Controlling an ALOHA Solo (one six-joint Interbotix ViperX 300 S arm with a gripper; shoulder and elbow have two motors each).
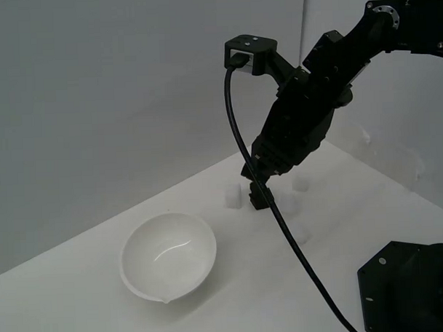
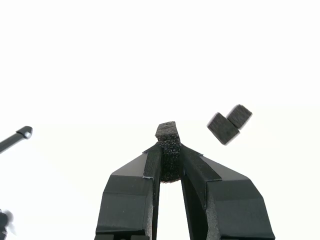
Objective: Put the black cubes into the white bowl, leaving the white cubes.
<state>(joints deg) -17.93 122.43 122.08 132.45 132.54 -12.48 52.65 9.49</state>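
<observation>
In the wrist view my gripper (image 2: 169, 151) is shut on one black cube (image 2: 167, 131), which sticks out past the fingertips. Two more black cubes (image 2: 222, 128) (image 2: 240, 115) lie touching each other on the table just beyond and to one side. In the exterior view the gripper (image 1: 260, 199) points down, low over the table at the back; the two loose black cubes are hidden behind the arm there. The white bowl (image 1: 168, 257) stands empty, apart from the gripper, toward the exterior view's left and front. White cubes (image 1: 232, 197) (image 1: 301, 181) (image 1: 287, 201) lie around the gripper.
Another white cube (image 1: 300, 233) lies nearer the front. A black cable (image 1: 282, 222) hangs from the wrist camera across the table. A black robot base (image 1: 411, 290) fills the exterior view's lower right corner. A grey wall stands behind the table.
</observation>
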